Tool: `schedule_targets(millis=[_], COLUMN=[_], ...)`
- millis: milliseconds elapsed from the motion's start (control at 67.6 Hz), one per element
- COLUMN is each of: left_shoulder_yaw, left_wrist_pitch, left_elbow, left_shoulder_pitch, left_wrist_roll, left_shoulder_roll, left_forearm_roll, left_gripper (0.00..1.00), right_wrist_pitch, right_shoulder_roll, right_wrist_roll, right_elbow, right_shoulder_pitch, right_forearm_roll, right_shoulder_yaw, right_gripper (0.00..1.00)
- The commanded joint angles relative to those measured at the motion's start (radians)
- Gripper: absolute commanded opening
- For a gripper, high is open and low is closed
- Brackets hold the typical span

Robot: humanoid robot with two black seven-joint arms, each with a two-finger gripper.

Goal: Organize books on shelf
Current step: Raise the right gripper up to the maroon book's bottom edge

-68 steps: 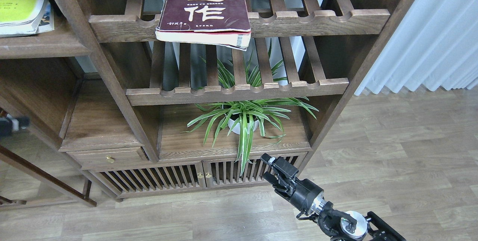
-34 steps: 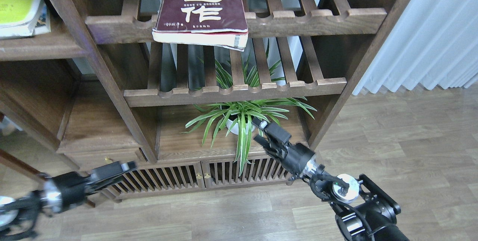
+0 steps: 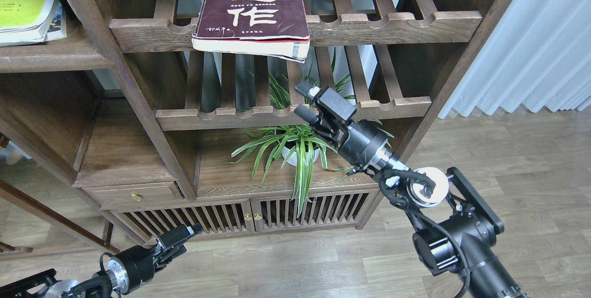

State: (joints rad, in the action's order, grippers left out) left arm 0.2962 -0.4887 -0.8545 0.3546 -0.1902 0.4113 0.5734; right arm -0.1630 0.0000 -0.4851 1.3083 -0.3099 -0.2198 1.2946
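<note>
The thick maroon book (image 3: 251,11) with white Chinese characters lies flat on the upper slatted rack, its front end overhanging the rail. The yellow-green book (image 3: 23,2) lies at the top left on the solid dark brown shelf (image 3: 51,57), on top of a smaller book whose colourful edge (image 3: 59,23) peeks out. My right gripper (image 3: 301,100) is open and empty, in front of the lower slatted rack, just below the maroon book. My left gripper (image 3: 187,235) is low at the bottom left, over the floor; it is empty, but its fingers are too small to tell apart.
A potted spider plant (image 3: 300,148) stands on the board under the lower slatted rack (image 3: 258,115), just behind my right gripper. Below are slatted cabinet doors (image 3: 221,217) and a drawer with a brass knob (image 3: 136,196). A white curtain (image 3: 531,39) hangs at the right.
My right gripper has risen from about the top of the cabinet doors, past the plant, to the height of the lower rack. My left arm has come into view at the bottom left. The books have not moved.
</note>
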Motion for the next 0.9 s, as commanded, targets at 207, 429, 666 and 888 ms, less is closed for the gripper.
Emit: schedule_targets(millis=[207, 429, 666, 888], left_shoulder_yaw=[0.000, 0.000, 0.003, 0.003], left_wrist_pitch=[0.000, 0.000, 0.000, 0.000], left_elbow=[0.041, 0.043, 0.046, 0.054], left_shoulder_pitch=[-0.029, -0.029, -0.045, -0.057], left_wrist_roll=[0.001, 0.000, 0.003, 0.003], left_shoulder_roll=[0.001, 0.001, 0.014, 0.015], left_forearm_roll=[0.000, 0.002, 0.003, 0.003], left_gripper=[1.00, 1.00, 1.00, 1.00], right_wrist_pitch=[0.184, 0.280, 0.329, 0.313], right_shoulder_roll=[0.000, 0.000, 0.000, 0.000], right_wrist_roll=[0.007, 0.007, 0.007, 0.005], right_elbow=[0.072, 0.074, 0.074, 0.072], right_shoulder_pitch=[-0.097, -0.204, -0.245, -0.156], right_forearm_roll=[0.085, 0.132, 0.180, 0.178], right_shoulder_yaw=[0.066, 0.057, 0.055, 0.071], right_gripper=[1.00, 1.00, 1.00, 1.00])
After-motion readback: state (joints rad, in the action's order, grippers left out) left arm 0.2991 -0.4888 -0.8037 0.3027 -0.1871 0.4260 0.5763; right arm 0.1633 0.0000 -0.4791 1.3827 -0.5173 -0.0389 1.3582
